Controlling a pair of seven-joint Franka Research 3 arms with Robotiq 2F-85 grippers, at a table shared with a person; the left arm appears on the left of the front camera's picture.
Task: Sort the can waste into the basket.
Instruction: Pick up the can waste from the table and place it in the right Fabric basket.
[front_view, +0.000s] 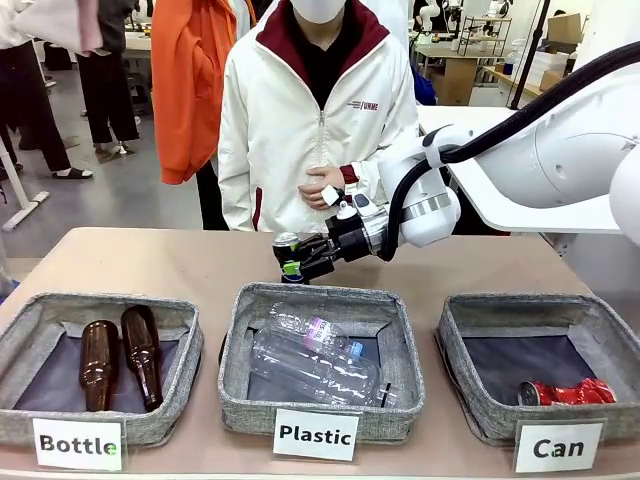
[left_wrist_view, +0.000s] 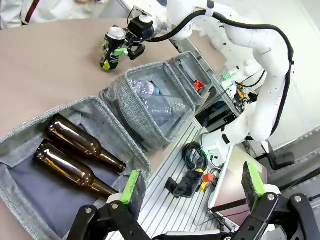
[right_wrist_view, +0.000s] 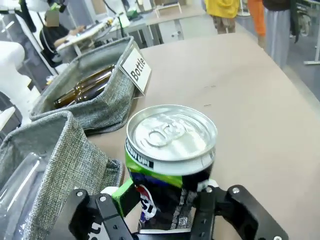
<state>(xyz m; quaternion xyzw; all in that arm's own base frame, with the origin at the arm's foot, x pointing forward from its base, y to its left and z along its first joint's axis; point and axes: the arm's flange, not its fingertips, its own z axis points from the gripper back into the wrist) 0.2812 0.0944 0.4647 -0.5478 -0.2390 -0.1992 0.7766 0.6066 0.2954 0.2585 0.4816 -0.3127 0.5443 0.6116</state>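
We see the right tool (front_view: 292, 262) clamped on the dark Pepsi can (right_wrist_view: 170, 165) behind the "Plastic" basket (front_view: 320, 400), green pads pressing its sides (silver top up), above the tabletop (front_view: 150, 260). The left tool (left_wrist_view: 192, 187) gapes wide, holding nothing. The crushed red can (front_view: 568, 392) lies in the "Can" basket (front_view: 460, 410).

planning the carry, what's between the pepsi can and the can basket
In the front view, the back right part of the Plastic basket separates the Pepsi can from the Can basket.
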